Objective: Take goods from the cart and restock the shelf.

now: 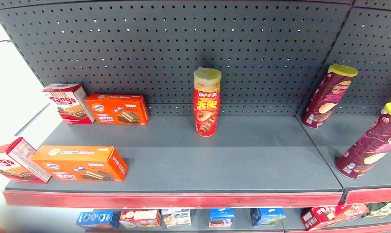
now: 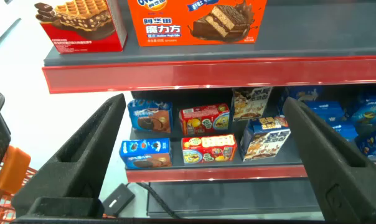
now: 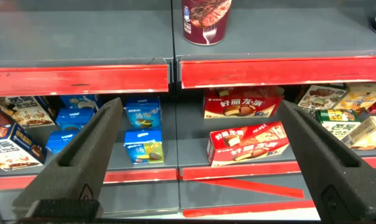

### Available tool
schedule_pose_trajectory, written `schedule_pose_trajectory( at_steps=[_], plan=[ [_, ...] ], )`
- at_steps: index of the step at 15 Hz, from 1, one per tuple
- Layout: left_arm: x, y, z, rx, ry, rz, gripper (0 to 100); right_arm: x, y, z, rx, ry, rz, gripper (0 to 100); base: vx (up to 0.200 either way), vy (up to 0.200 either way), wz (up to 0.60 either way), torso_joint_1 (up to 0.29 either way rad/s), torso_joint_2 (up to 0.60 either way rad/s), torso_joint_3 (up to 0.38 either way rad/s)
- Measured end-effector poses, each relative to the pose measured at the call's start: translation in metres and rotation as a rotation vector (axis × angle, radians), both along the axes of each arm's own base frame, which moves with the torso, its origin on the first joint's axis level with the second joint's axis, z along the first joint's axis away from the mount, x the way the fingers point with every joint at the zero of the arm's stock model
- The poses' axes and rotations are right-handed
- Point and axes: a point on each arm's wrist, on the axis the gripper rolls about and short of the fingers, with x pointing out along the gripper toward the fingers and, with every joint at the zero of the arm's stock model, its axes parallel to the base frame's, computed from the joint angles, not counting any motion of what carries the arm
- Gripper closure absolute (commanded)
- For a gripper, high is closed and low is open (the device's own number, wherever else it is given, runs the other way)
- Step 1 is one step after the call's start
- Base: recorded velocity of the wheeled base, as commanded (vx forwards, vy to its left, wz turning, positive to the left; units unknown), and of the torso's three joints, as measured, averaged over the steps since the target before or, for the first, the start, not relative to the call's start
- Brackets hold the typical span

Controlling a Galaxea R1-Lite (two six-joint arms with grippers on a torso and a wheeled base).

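Shelf: grey board with a red front strip and a pegboard back.
- Red can stands upright at mid-shelf, towards the back, well apart from the other goods.
- Two maroon cans on the adjoining section to the right: back can and front can, both with yellow lids.
- Left end, back row: wafer box just beside orange box.
- Left end, front row: second wafer box touching second orange box at the front edge.

Lower shelf: small blue and red boxes in rows.

Cart: black mesh and an orange part show at the edge of the left wrist view, beside the shelving.

Left gripper: fingers spread wide, facing the lower shelf below the red strip.

Right gripper: fingers spread wide, facing the lower shelf under the seam between the two sections.
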Motion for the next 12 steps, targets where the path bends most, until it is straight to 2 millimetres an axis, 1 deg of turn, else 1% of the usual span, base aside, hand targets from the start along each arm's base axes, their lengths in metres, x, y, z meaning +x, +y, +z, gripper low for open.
schedule_pose_trajectory(
  at_steps=[8, 12],
  plan=[
    [0.0000, 0.0000, 0.0000, 0.000, 0.000, -0.002, 0, 0.0000, 0.0000, 0.0002, -0.004, -0.001, 0.000, 0, 0.000, 0.000, 0.00, 0.000, 0.00, 0.000],
    [0.0000, 0.0000, 0.0002, 0.000, -0.002, -0.002, 0, 0.0000, 0.0000, 0.0002, -0.003, -0.002, 0.000, 0, 0.000, 0.000, 0.60, 0.004, 0.00, 0.007]
  ],
)
